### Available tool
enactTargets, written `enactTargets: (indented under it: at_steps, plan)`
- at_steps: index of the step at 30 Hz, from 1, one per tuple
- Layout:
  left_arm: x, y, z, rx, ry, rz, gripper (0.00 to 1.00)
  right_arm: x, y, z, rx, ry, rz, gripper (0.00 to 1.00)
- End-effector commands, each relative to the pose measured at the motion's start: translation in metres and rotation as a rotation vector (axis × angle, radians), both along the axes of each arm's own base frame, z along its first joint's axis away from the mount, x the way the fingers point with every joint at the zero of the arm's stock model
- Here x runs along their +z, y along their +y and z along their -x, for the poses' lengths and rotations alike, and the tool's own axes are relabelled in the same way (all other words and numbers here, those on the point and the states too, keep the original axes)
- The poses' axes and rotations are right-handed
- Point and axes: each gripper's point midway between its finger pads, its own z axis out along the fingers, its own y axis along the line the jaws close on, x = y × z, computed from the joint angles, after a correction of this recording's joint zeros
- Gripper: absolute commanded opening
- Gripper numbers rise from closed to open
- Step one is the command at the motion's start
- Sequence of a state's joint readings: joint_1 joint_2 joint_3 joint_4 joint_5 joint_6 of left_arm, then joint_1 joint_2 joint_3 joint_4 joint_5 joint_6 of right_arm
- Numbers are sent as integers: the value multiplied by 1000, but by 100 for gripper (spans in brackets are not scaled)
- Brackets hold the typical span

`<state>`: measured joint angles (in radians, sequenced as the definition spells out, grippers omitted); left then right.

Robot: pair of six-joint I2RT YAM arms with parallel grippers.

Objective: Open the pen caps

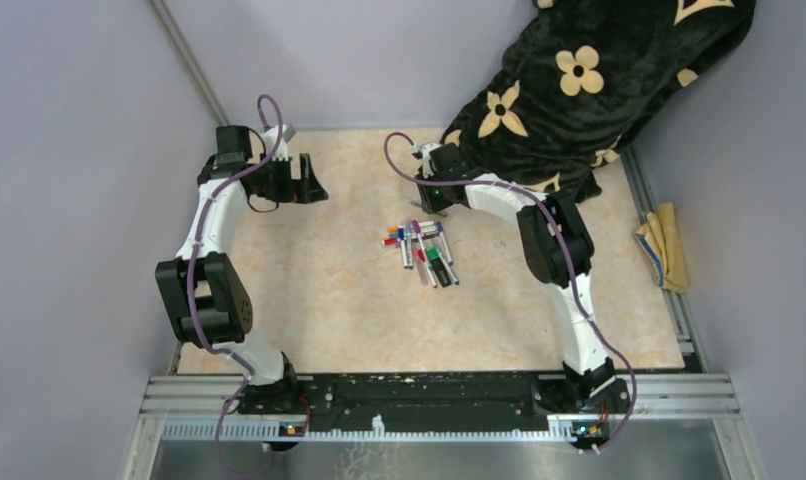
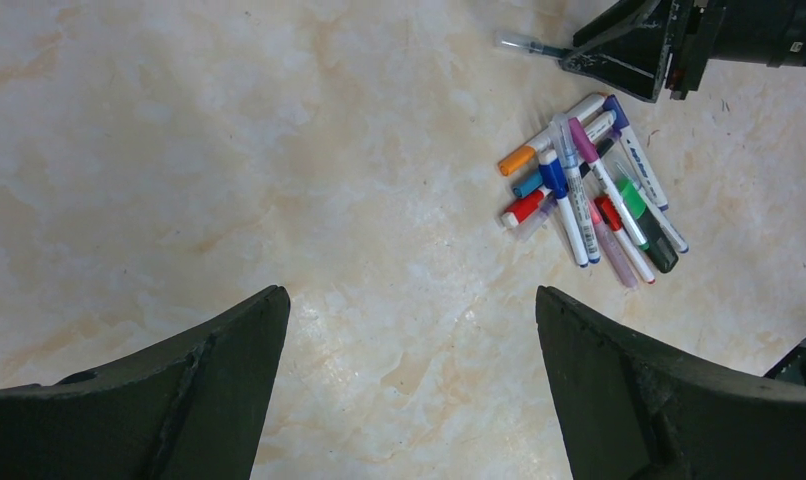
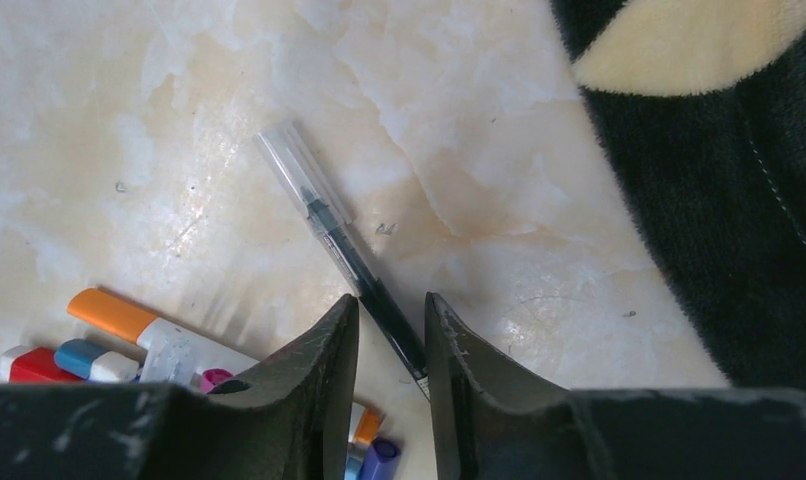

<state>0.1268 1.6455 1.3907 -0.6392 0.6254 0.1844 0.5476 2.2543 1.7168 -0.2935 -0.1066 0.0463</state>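
Several pens [image 1: 424, 250] lie in a loose pile mid-table, all with their caps on. In the left wrist view [image 2: 589, 190] I see an orange cap [image 2: 516, 160], a blue one [image 2: 527, 184] and a red one [image 2: 524, 207]. The orange cap [image 3: 109, 313] also shows in the right wrist view. My right gripper [image 3: 391, 300] is low at the pile's far edge [image 1: 429, 205]. Its jaws stand narrowly apart on either side of a thin dark stick with a clear cap [image 3: 349, 250]. My left gripper [image 2: 409, 295] is wide open and empty, up left of the pile [image 1: 314, 185].
A black blanket with cream flowers [image 1: 579, 90] covers the far right corner, close to the right gripper [image 3: 719, 200]. A yellow cloth [image 1: 664, 245] lies at the right edge. Grey walls stand on both sides. A metal rail [image 1: 429, 390] runs along the near edge.
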Motion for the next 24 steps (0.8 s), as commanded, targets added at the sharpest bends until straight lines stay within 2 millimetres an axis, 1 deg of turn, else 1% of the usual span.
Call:
enactTargets:
  at_steps: [1,6,10,13,15,19,21,22,24]
  plan:
    - [19,-9,7,-44,-35,11,99,-4,3,-1,9,-38,42,28]
    - [23,-15,9,-71,-42,10,99,-13,-7,10,-5,-54,88,13]
    - [20,-18,11,-89,-37,-5,99,-7,-18,12,-37,-90,106,0]
    - [18,-24,16,-119,-37,-11,99,7,-20,10,-50,-121,101,0]
    - [17,-29,20,-145,-41,-12,99,21,-22,8,-37,-156,107,0]
    - [14,-41,31,-225,-71,-26,99,63,-20,10,-29,-212,52,0]
    - [13,-49,35,-276,-94,-42,99,84,-18,18,-13,-219,11,0]
    - [12,-52,38,-302,-105,-55,99,100,-14,25,12,-222,-26,0]
    - [8,-64,46,-376,-123,-92,99,116,-8,43,73,-194,-83,0]
